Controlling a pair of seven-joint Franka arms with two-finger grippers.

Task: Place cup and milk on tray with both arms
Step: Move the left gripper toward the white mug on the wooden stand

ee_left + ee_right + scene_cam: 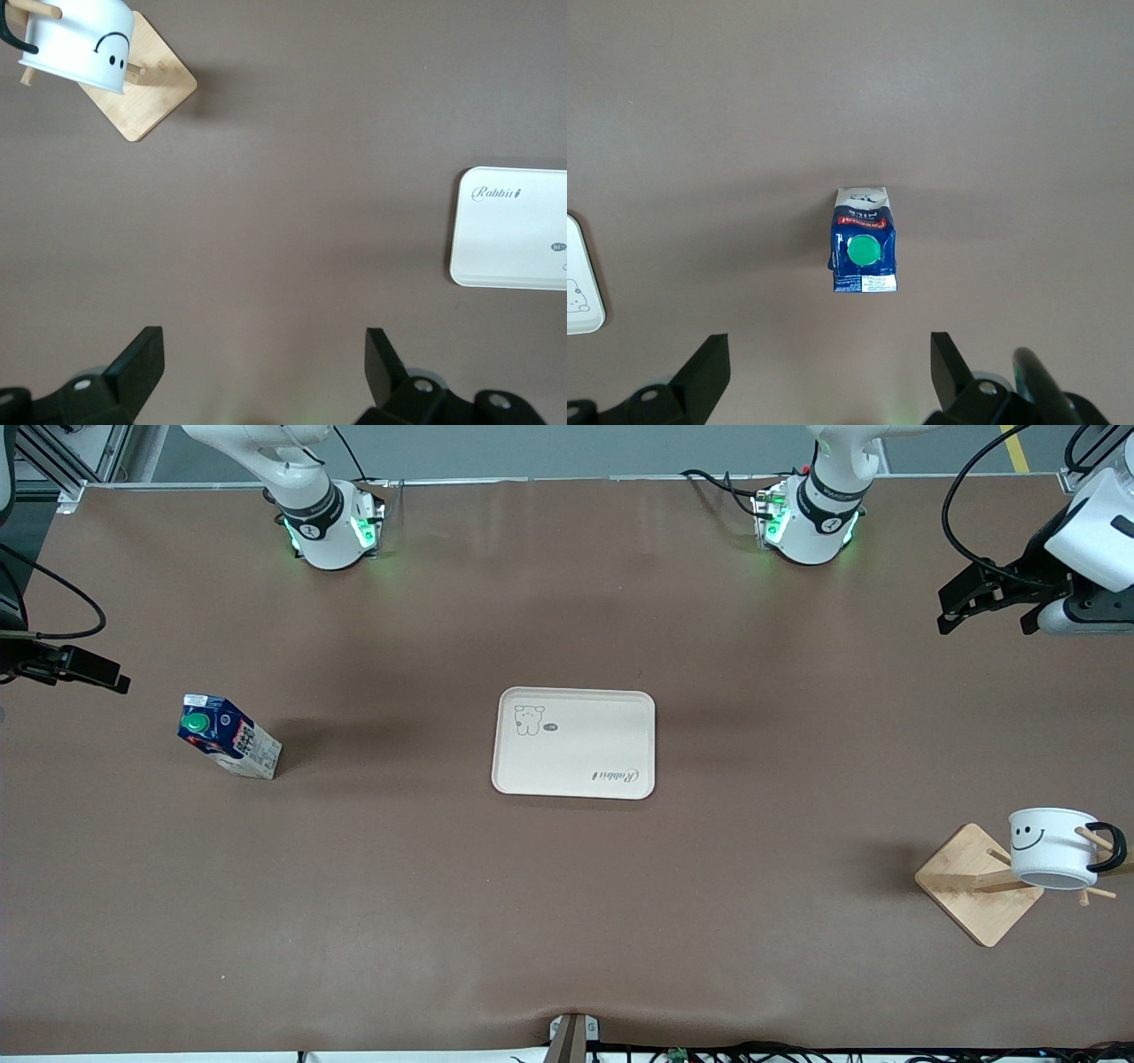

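The cream tray (574,742) lies flat at the table's middle. The milk (229,737) stands on the table toward the right arm's end. The cup (1052,846) hangs on the pegs of a wooden rack toward the left arm's end, nearer the front camera than the tray. My left gripper (985,622) is open and empty in the air over that end of the table. Its wrist view shows the cup (84,44), the tray (514,230) and the open gripper (264,363). My right gripper (97,671) is up over the right arm's end. Its wrist view shows it open (831,367), with the milk (864,252) below.
The rack's square wooden base (974,886) sits under the cup near the table's edge at the left arm's end; it also shows in the left wrist view (151,88). A corner of the tray (580,283) shows in the right wrist view. Brown tabletop surrounds the tray.
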